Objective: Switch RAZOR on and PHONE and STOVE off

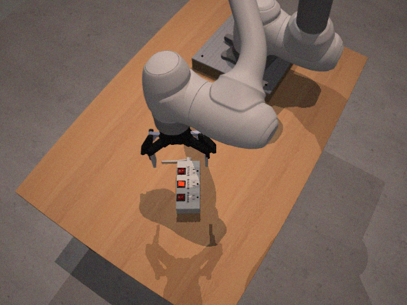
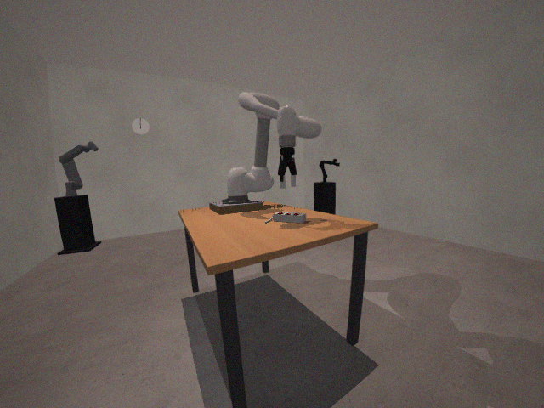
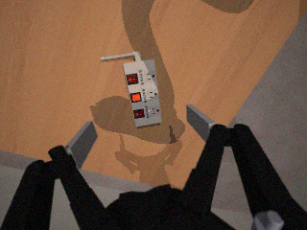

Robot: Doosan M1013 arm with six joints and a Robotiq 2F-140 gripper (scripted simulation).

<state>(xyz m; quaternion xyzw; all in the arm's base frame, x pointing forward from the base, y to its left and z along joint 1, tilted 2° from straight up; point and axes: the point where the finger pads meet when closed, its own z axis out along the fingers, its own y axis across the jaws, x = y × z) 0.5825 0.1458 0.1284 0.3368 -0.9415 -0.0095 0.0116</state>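
The grey-white power strip (image 1: 187, 207) (image 2: 290, 218) (image 3: 148, 123) lies flat on the table, switches up. The STOVE switch (image 1: 180, 171) (image 3: 131, 79), at the cord end, is dark red and unlit. The middle RAZOR switch (image 1: 180, 183) (image 3: 136, 97) glows bright orange-red. The PHONE switch (image 1: 180, 197) (image 3: 139, 113), at the far end from the cord, is dark red and unlit. My gripper (image 1: 180, 161) (image 2: 287, 181) (image 3: 141, 120) is wide open and empty, pointing down high above the table, and touches nothing.
The strip's short white cord (image 1: 170, 161) (image 3: 115, 57) sticks out sideways at the STOVE end. The wooden table (image 1: 98, 157) (image 2: 246, 237) carries the arm's grey base plate (image 1: 210, 62) (image 2: 219, 206) at the back. Two other arms stand on black pedestals (image 2: 73, 223) (image 2: 325, 197) beyond the table.
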